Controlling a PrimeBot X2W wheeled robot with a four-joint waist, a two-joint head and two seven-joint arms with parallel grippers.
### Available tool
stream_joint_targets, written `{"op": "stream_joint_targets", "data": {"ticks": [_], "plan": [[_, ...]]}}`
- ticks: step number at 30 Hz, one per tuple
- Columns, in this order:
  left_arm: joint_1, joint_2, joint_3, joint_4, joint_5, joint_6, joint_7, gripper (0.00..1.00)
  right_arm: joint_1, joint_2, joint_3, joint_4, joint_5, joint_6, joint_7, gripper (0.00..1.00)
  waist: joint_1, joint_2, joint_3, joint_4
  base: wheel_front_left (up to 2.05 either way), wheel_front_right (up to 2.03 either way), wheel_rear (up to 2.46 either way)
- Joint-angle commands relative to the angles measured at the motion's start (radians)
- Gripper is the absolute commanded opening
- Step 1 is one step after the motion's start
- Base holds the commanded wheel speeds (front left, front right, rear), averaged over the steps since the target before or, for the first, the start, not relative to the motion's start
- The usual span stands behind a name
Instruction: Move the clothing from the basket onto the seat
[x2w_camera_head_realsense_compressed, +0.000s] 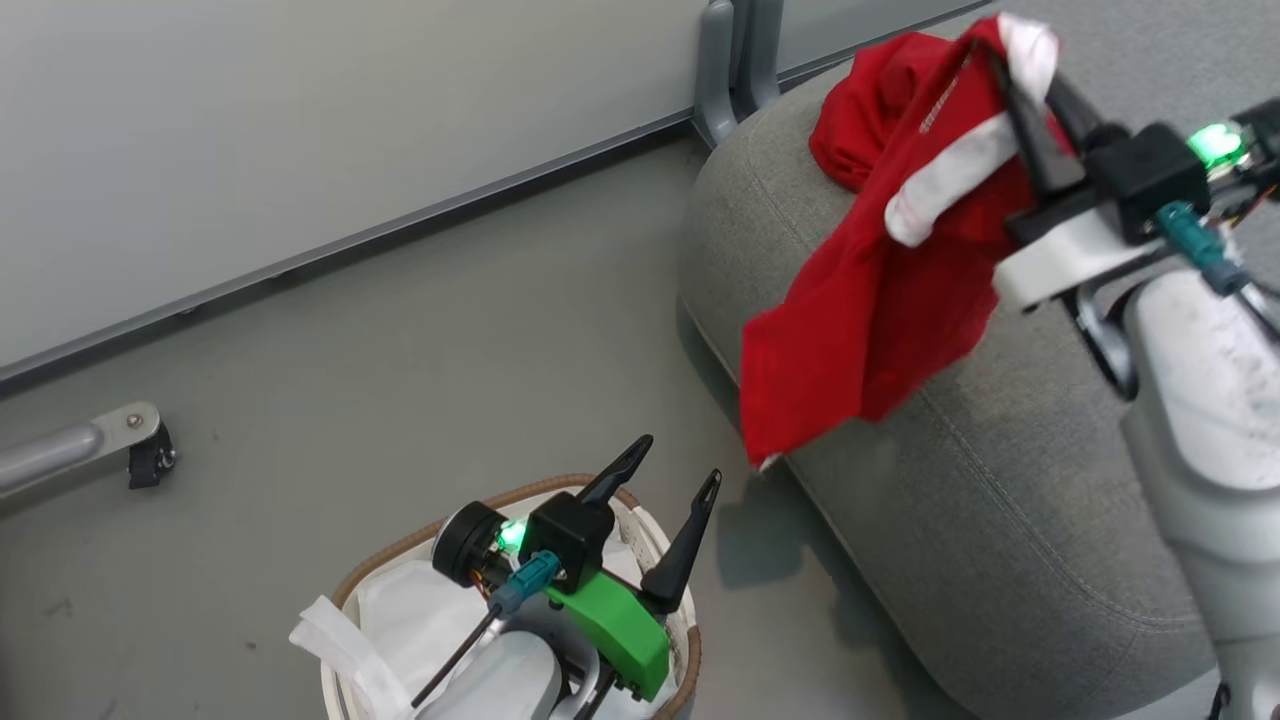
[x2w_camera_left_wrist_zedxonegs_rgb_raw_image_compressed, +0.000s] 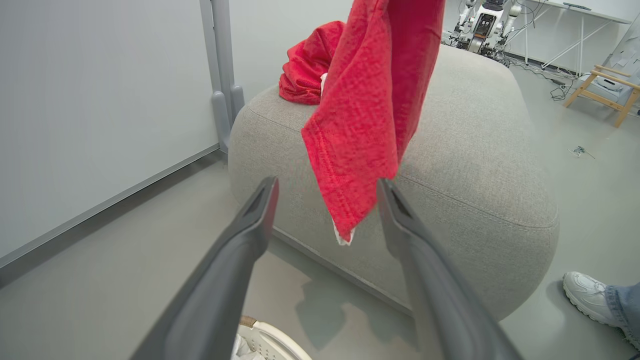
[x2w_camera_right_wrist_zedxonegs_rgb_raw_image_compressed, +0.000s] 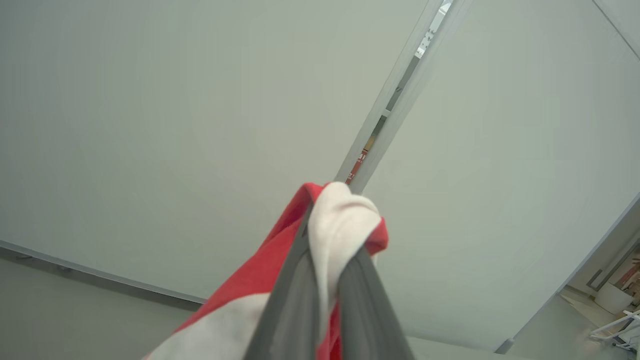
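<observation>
My right gripper is shut on a red garment with white panels, which hangs in the air over the grey seat. In the right wrist view the fingers pinch a red and white fold. A second red garment lies bunched on the seat's far end. My left gripper is open above the basket, whose white liner shows. From the left wrist view the hanging garment dangles beyond the open fingers.
A pale wall panel with a grey post stands behind the seat. A castor leg rests on the floor at left. A person's white shoe is beside the seat. A wooden chair and another robot stand far off.
</observation>
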Motion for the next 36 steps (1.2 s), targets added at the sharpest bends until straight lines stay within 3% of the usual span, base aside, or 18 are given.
{"op": "stream_joint_targets", "data": {"ticks": [1, 8, 10, 12, 21, 28, 36], "plan": [[-0.018, 0.004, 0.004, 0.001, 0.013, -0.003, 0.0, 1.0, -0.056, -0.029, -0.005, 0.006, -0.007, -0.001, 0.0, 0.0, 0.0, 0.0, 0.028, 0.022, 0.0, 0.0, 0.0], [-0.05, 0.004, 0.013, -0.003, 0.036, -0.005, 0.0, 1.0, -0.366, -0.178, 0.022, 0.102, -0.019, -0.001, 0.013, 0.0, 0.0, 0.0, 0.089, 0.054, 0.0, 0.0, 0.0], [-0.075, 0.004, 0.017, -0.008, 0.054, -0.006, 0.0, 1.0, -0.517, -0.26, 0.028, 0.158, -0.04, -0.001, 0.041, 0.0, 0.0, 0.0, 0.135, 0.071, 0.0, 0.0, 0.0], [-0.093, 0.004, 0.021, -0.011, 0.068, -0.005, 0.0, 1.0, -0.592, -0.295, 0.019, 0.194, -0.06, -0.001, 0.062, 0.0, 0.0, 0.0, 0.167, 0.079, 0.0, 0.0, 0.0], [-0.198, 0.01, 0.019, -0.021, 0.142, -0.006, 0.0, 1.0, -0.792, -0.43, -0.084, 0.353, -0.097, -0.001, 0.114, 0.0, 0.0, 0.0, 0.343, 0.099, 0.0, 0.0, 0.0], [-0.258, 0.029, 0.015, -0.021, 0.185, -0.007, 0.0, 1.0, -0.758, -0.416, -0.2, 0.494, -0.11, -0.001, 0.045, 0.0, 0.0, 0.0, 0.462, 0.073, 0.0, 0.0, 0.0], [-0.293, 0.054, 0.026, -0.034, 0.21, -0.001, 0.0, 1.0, -0.619, -0.29, -0.343, 0.585, -0.165, -0.001, 0.0, 0.0, 0.0, 0.0, 0.544, 0.044, 0.0, 0.0, 0.0]]}}
